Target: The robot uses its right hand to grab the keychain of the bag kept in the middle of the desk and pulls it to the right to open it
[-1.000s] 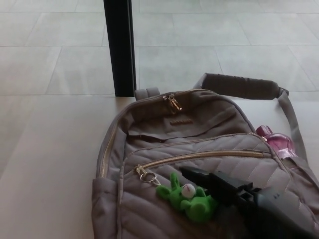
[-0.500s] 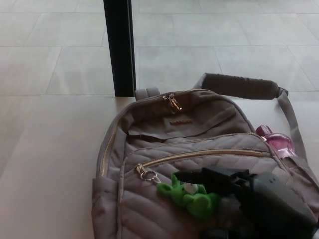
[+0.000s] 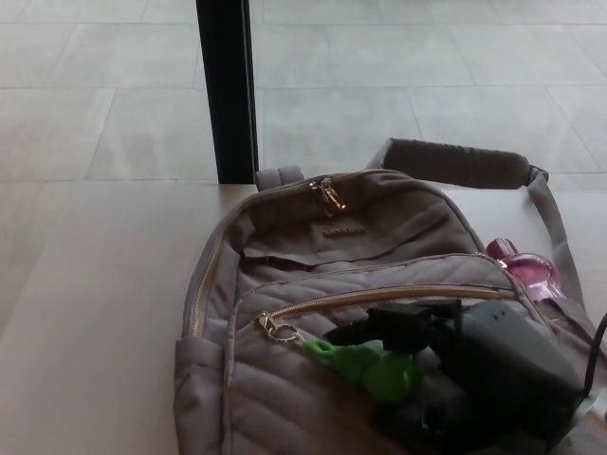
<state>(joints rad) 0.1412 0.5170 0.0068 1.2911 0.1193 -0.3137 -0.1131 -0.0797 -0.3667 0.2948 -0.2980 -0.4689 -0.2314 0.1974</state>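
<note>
Right hand has closed over green keychain; bag zipped.

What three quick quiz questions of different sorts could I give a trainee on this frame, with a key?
1. True or false: the front pocket zipper is already pulled fully open.
2. Which hand is on the green keychain? A. left hand B. right hand C. a person's hand
3. Fill in: the pink object lies by the bag's ____ side in the picture.

Key: 1 false, the slider sits at its left end; 2 B; 3 right.
</note>
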